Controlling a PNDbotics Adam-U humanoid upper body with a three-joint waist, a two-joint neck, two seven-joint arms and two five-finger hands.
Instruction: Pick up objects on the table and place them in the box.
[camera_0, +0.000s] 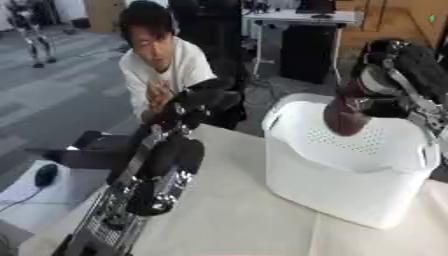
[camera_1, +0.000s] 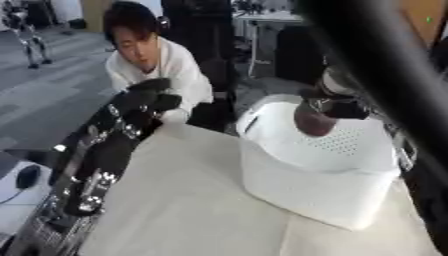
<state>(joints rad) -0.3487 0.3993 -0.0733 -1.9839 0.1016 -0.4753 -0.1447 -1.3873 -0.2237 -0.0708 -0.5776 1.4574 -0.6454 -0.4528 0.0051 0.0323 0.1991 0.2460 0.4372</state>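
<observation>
The right robot hand (camera_0: 372, 102) is up over the far side of the box (camera_0: 350, 165), and it's got a dark reddish-brown rounded thing (camera_0: 344, 120) hanging from it, sitting just inside the box opening near the back rim. I honestly can't tell how the fingers sit around it, the hand is a dark blob against the arm behind it, so whether it's pinching or cupping the thing, no idea.

The left robot hand (camera_0: 197, 102) is out at the far left edge of the counter (camera_0: 227, 215), at the end of the long black and silver arm that runs up from the lower left corner. It looks fully open, fingers spread rather than bunched, with nothing I can make out inside it. It's well apart from the box.

The box is white plastic, a basket kind of thing with a patch of small holes in the far inner wall and a handle slot on its left end. It sits on the right half of the counter, which has a pale cloth over it.

In the right eye view a big dark arm segment cuts across the upper right and hides part of the box's right side.
</observation>
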